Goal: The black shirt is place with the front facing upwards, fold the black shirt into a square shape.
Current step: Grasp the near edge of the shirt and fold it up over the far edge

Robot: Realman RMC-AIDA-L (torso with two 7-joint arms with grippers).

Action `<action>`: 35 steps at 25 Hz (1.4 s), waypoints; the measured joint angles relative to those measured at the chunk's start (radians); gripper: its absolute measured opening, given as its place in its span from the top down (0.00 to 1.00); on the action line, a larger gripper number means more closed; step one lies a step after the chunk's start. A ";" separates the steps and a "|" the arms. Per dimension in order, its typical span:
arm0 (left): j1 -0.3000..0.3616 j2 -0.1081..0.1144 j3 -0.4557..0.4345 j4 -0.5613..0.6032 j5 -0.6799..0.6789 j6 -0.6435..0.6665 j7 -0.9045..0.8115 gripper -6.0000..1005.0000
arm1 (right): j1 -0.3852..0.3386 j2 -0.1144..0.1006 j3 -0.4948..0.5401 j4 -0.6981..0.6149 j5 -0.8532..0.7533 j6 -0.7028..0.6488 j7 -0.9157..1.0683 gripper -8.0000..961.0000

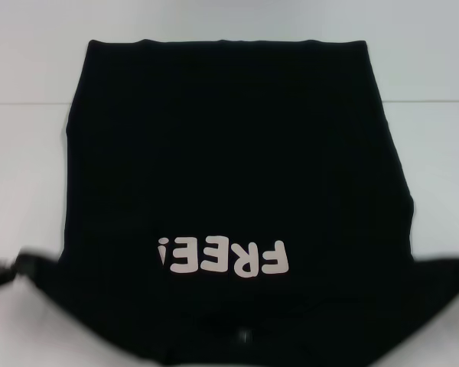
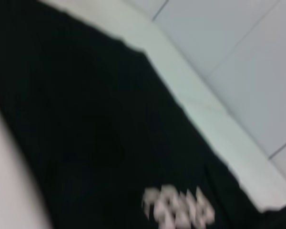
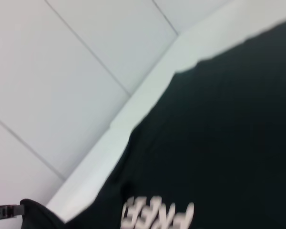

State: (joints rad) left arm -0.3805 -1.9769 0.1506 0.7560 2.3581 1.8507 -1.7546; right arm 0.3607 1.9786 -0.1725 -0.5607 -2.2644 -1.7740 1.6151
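The black shirt (image 1: pixel 229 168) lies spread on the white table, its off-white "FREE!" lettering (image 1: pixel 223 258) upside down near my side. Its two near corners are drawn out sideways into points. My left gripper (image 1: pixel 1 273) sits at the left point and my right gripper (image 1: pixel 457 271) at the right point, each blurred and gripping the fabric. In the left wrist view the black shirt (image 2: pixel 86 124) and its lettering (image 2: pixel 178 207) fill much of the picture. The right wrist view shows the black shirt (image 3: pixel 219 143), the lettering (image 3: pixel 157 214) and the other arm's gripper (image 3: pixel 5 210) at the other near fabric corner.
The white table (image 1: pixel 30 153) shows bare strips left and right of the shirt and beyond its far hem (image 1: pixel 229 42). Pale floor tiles (image 3: pixel 62 71) lie past the table's edge in both wrist views.
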 joint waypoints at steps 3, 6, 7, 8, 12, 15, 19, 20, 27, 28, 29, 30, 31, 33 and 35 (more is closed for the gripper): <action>-0.105 0.014 -0.017 -0.075 0.000 -0.068 -0.005 0.97 | 0.078 -0.003 0.029 0.002 0.001 0.056 0.031 0.92; -0.205 0.021 -0.016 -0.150 0.000 -0.179 -0.007 0.97 | 0.157 -0.005 0.031 0.006 0.002 0.165 0.061 0.91; -0.229 0.020 -0.017 -0.166 0.000 -0.224 -0.010 0.97 | 0.181 -0.005 0.030 0.008 0.002 0.197 0.068 0.91; -0.256 0.019 -0.018 -0.182 -0.001 -0.269 -0.014 0.97 | 0.207 -0.005 0.026 0.014 0.002 0.238 0.075 0.90; -0.338 0.012 -0.018 -0.230 -0.020 -0.451 -0.021 0.97 | 0.299 -0.009 0.009 0.048 0.002 0.389 0.092 0.89; -0.381 0.011 -0.013 -0.273 -0.078 -0.571 -0.011 0.97 | 0.359 -0.010 -0.004 0.078 0.002 0.519 0.106 0.89; -0.433 -0.001 0.008 -0.324 -0.152 -0.730 0.026 0.97 | 0.440 -0.011 -0.047 0.125 0.003 0.685 0.129 0.88; -0.444 -0.009 0.010 -0.334 -0.161 -0.768 0.039 0.97 | 0.456 -0.011 -0.054 0.135 0.003 0.717 0.130 0.87; -0.517 -0.083 0.015 -0.381 -0.313 -0.991 0.237 0.97 | 0.557 0.006 -0.095 0.185 0.003 0.944 0.119 0.86; -0.528 -0.088 0.015 -0.394 -0.344 -1.018 0.275 0.97 | 0.567 0.009 -0.099 0.189 0.004 0.969 0.116 0.85; -0.536 -0.090 0.015 -0.406 -0.370 -1.038 0.305 0.97 | 0.576 0.012 -0.104 0.196 0.004 0.994 0.115 0.85; -0.543 -0.092 0.015 -0.421 -0.400 -1.062 0.342 0.97 | 0.584 0.013 -0.111 0.206 0.004 1.022 0.113 0.85; -0.551 -0.093 0.014 -0.445 -0.444 -1.091 0.393 0.97 | 0.590 0.015 -0.117 0.217 0.004 1.049 0.110 0.85; -0.556 -0.094 0.015 -0.463 -0.474 -1.109 0.435 0.97 | 0.599 0.018 -0.123 0.248 0.004 1.096 0.092 0.84; -0.562 -0.107 0.014 -0.504 -0.537 -1.150 0.533 0.97 | 0.604 0.026 -0.123 0.277 0.004 1.140 0.064 0.84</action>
State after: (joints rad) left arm -0.9426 -2.0839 0.1649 0.2517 1.8212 0.7010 -1.2213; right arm 0.9649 2.0047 -0.2951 -0.2834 -2.2606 -0.6340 1.6788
